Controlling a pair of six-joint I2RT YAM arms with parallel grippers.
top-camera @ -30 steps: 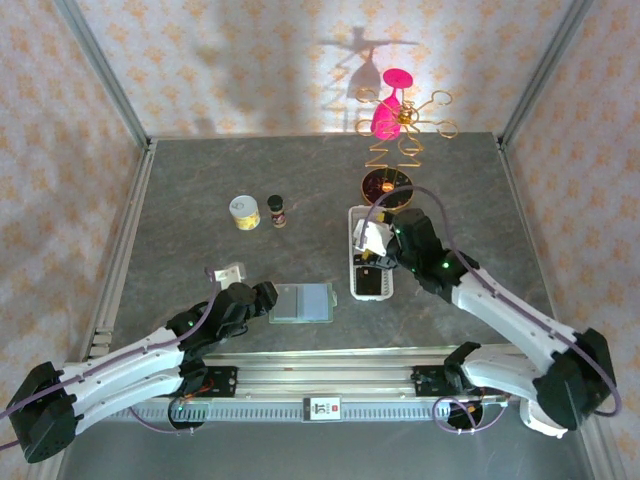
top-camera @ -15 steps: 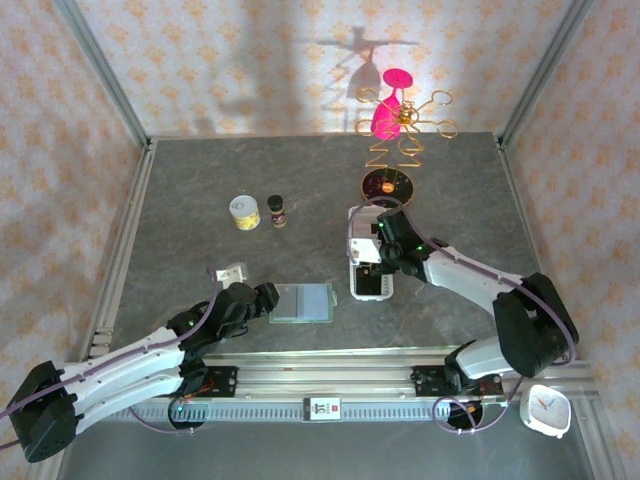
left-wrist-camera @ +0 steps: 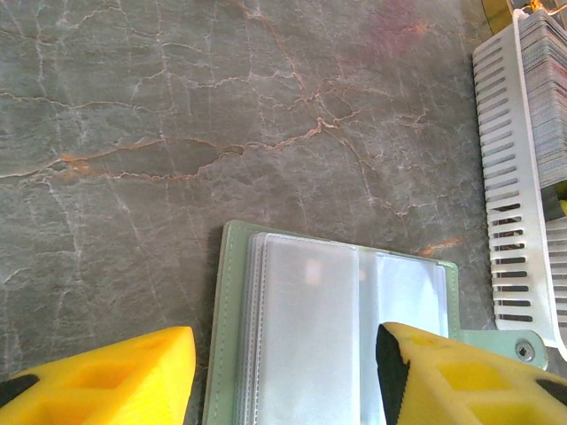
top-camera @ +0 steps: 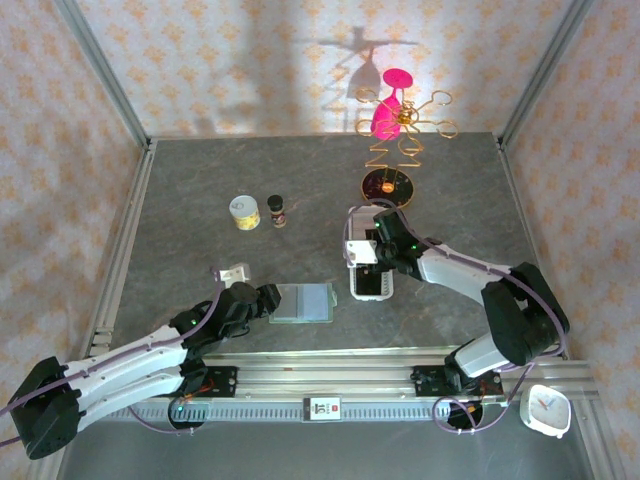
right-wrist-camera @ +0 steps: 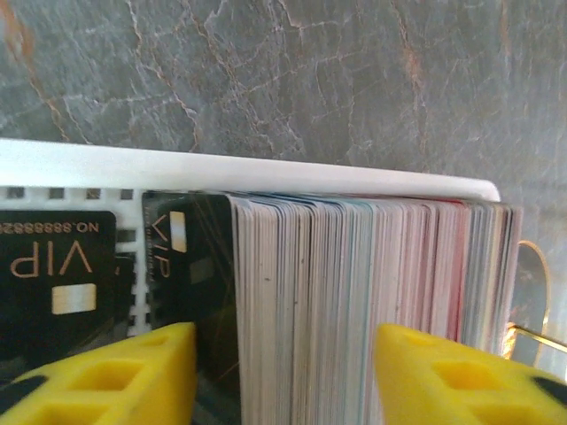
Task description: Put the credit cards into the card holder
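In the lower middle of the top view the holder (top-camera: 303, 302) lies open and flat on the table (top-camera: 200, 180), clear sleeves up, presumably so a card can slide in from above. The left gripper (top-camera: 266, 297) sits at its left edge, jaws about half apart and gripping nothing. Its wrist view adds that one finger (left-wrist-camera: 461, 372) hangs over the holder's right page (likely to pin it, though contact I cannot confirm).

Right of centre, the right gripper (top-camera: 368, 250) is nosed into the white tray (top-camera: 351, 275). From above its fingers are hard to read. Its own camera shows the jaws partly open astride a slice of the upright cards (right-wrist-camera: 354, 266), with a black VIP card (right-wrist-camera: 58, 266) flat beside them. Whether the pads pinch any card I cannot tell.

Beyond stand a tin (top-camera: 245, 212) and a wire stand (top-camera: 400, 140).
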